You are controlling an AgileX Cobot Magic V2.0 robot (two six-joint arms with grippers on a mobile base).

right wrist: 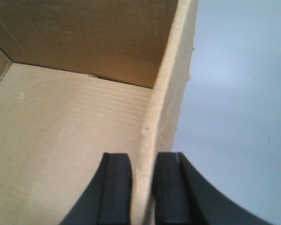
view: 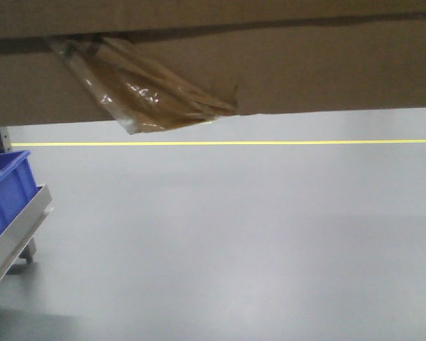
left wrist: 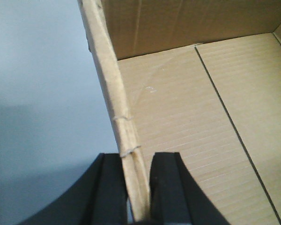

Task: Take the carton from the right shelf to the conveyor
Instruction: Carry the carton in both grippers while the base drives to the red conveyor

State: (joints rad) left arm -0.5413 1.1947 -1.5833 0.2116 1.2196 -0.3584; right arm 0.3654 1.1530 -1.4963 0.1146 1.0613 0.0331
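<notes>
Brown corrugated card fills the top of the front view. The carton (view: 270, 64) hangs high and close to the camera, its underside well clear of the grey floor (view: 234, 256). A torn flap of packing tape (view: 153, 99) dangles from its bottom edge. Both wrist views show it open-topped and empty inside.

The left gripper (left wrist: 138, 187) is clamped on the carton's left side wall (left wrist: 105, 70), with one black finger inside and one outside. The right gripper (right wrist: 143, 187) pinches the right side wall (right wrist: 175, 70) in the same way. The carton is therefore carried in the air between the two arms.

I judge the step in hand to be the transfer: the carton is lifted but not yet set down. Below and left of the carton, a blue bin (view: 7, 188) sits on a grey metal frame (view: 18, 238). Whether that frame is the conveyor cannot be told. Beyond the carton, a yellow floor line (view: 305, 142) runs across.

The next move calls for both arms to travel together at an unchanged spacing, so that the thin walls neither buckle nor slip. The carton should then be lowered level.
</notes>
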